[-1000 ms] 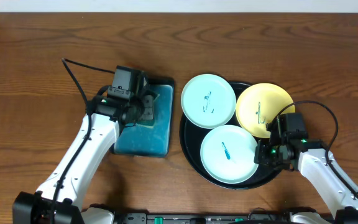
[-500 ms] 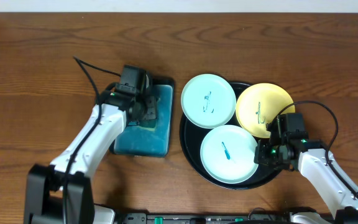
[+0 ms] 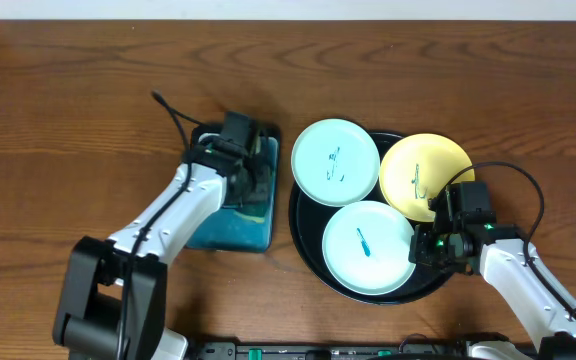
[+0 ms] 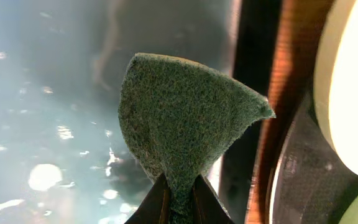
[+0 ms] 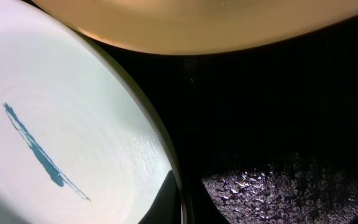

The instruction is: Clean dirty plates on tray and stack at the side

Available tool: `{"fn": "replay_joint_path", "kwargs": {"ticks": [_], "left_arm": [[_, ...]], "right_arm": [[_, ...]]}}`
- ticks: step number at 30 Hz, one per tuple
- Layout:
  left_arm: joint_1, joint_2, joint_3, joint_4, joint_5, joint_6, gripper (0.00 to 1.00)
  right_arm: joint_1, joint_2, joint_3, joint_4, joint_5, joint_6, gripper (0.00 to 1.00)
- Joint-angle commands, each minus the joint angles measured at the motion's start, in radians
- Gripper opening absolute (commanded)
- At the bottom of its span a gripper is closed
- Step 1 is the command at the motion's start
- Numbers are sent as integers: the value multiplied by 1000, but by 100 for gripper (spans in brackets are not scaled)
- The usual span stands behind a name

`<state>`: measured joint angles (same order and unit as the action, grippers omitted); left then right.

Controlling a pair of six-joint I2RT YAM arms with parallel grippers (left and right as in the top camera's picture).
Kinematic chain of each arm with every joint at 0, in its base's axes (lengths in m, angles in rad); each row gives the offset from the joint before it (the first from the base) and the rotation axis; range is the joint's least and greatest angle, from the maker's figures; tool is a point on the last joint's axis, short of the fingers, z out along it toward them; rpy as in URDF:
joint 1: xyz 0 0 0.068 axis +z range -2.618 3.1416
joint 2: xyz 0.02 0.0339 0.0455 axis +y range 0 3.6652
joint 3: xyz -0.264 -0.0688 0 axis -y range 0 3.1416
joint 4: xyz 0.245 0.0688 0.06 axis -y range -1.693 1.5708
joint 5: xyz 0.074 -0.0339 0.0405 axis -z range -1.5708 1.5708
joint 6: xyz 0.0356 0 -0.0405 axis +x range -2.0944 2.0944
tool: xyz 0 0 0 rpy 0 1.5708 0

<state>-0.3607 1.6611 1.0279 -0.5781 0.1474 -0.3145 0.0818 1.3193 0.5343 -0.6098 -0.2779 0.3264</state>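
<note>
The wooden surface (image 3: 68, 100) carries a black tray (image 3: 304, 235) and a teal tray (image 3: 228, 230). A yellow plate (image 3: 438, 165), far mint plate (image 3: 335, 162) and near mint plate (image 3: 368, 245) lie on the black tray. The right gripper (image 5: 180, 202) has its jaws pinched on the near mint plate's rim. The left gripper (image 4: 178, 205) has its jaws clamped on a scouring pad (image 4: 179, 118).

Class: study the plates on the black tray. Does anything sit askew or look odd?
Yes. The far mint plate overhangs the tray's left rim. It, the yellow plate and the near mint plate all bear ink scribbles.

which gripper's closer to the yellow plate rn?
Right. The right gripper is beside the yellow plate; the left gripper holds a green pad over the teal tray, past a mint plate.
</note>
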Motion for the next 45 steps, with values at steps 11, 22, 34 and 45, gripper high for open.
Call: {"fn": "replay_joint_path", "kwargs": {"ticks": [11, 22, 34, 45], "left_arm": [[-62, 31, 3, 18, 75, -6, 8], [-29, -19, 5, 19, 69, -6, 7], [147, -130, 5, 58, 392, -86, 7], [380, -129, 5, 99, 895, 105, 7]], "right_arm": [[12, 3, -2, 5, -4, 18, 1], [12, 3, -2, 4, -4, 18, 1], [12, 3, -2, 5, -4, 18, 1], [12, 3, -2, 5, -4, 18, 1]]}}
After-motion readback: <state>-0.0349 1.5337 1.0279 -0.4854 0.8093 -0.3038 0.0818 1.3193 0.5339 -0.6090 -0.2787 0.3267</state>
